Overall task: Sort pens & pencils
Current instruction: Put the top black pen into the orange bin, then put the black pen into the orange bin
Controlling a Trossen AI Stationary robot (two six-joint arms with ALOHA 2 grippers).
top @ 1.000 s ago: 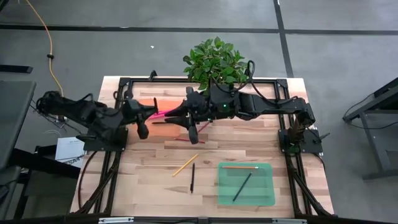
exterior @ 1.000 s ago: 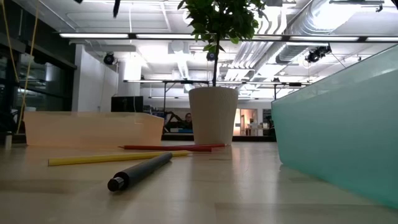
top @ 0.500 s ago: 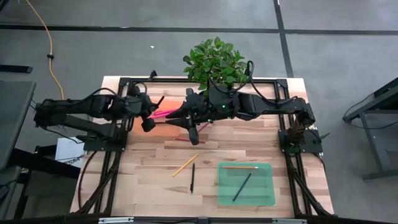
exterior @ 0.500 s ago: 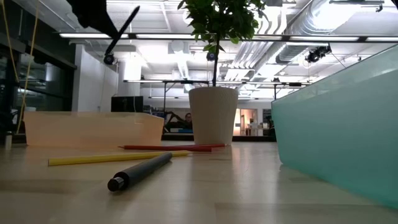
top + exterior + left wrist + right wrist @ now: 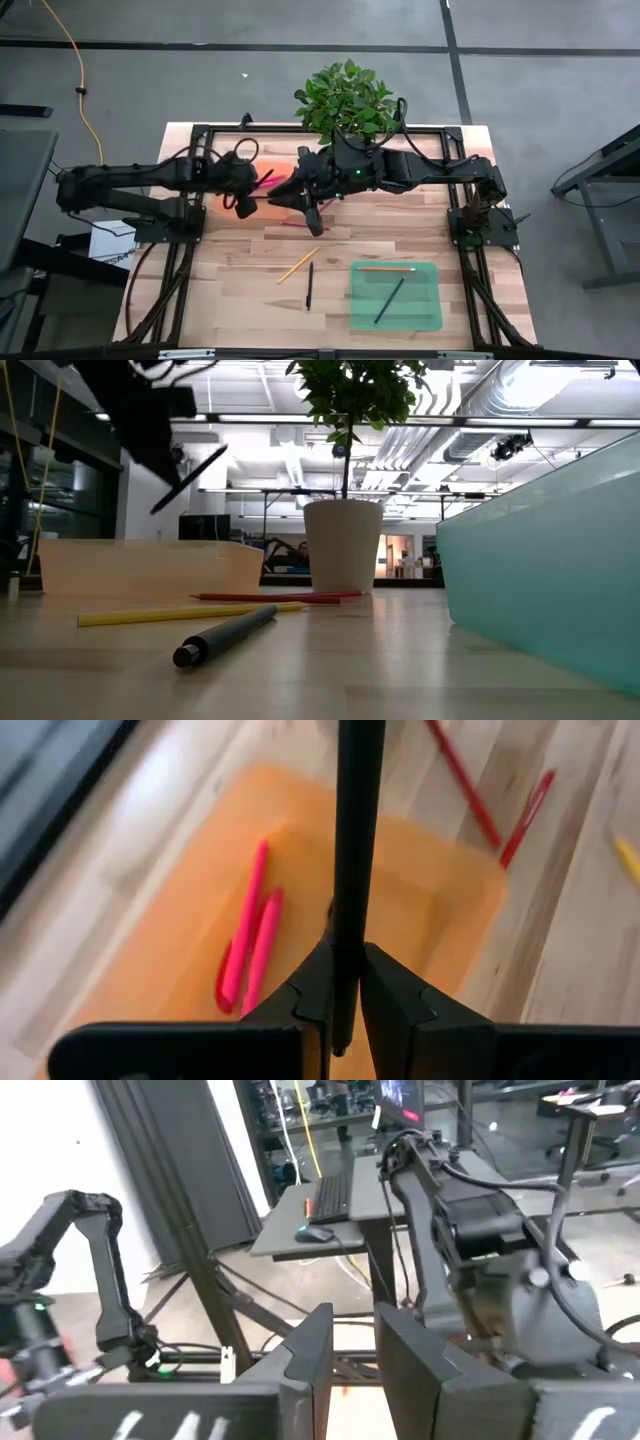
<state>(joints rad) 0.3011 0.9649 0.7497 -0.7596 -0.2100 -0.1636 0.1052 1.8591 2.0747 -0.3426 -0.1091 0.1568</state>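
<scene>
The left gripper [image 5: 345,1005] is clamped on a black pen [image 5: 355,840], pinching it near its lower end so that most of the barrel stands out beyond the fingertips. Directly beneath the gripper lies the orange tray [image 5: 420,880], and the pen is carried over it, probably because this is where the pens are collected: two pink pens [image 5: 250,935] already lie in it side by side, just off to one side of the held pen. Beyond the tray's edge two red pencils [image 5: 480,795] rest on the wooden table [image 5: 240,280], still unsorted. In the high view the left gripper [image 5: 243,192] hangs over the tray [image 5: 275,172], with the right gripper [image 5: 300,195] close on its right side, near the tray's edge; the right gripper's fingers [image 5: 310,1365] stand a little apart with nothing between them, so this arm seems only to be waiting. Well away from both grippers, toward the table's near edge, a yellow pencil [image 5: 298,264] and a dark stick [image 5: 310,284] lie loose, and the green tray [image 5: 432,318] holds an orange-tan pencil [image 5: 385,269] and a long dark pencil [image 5: 389,300]. The pen is not yet released; opening the fingers here should drop it among the pink ones.
</scene>
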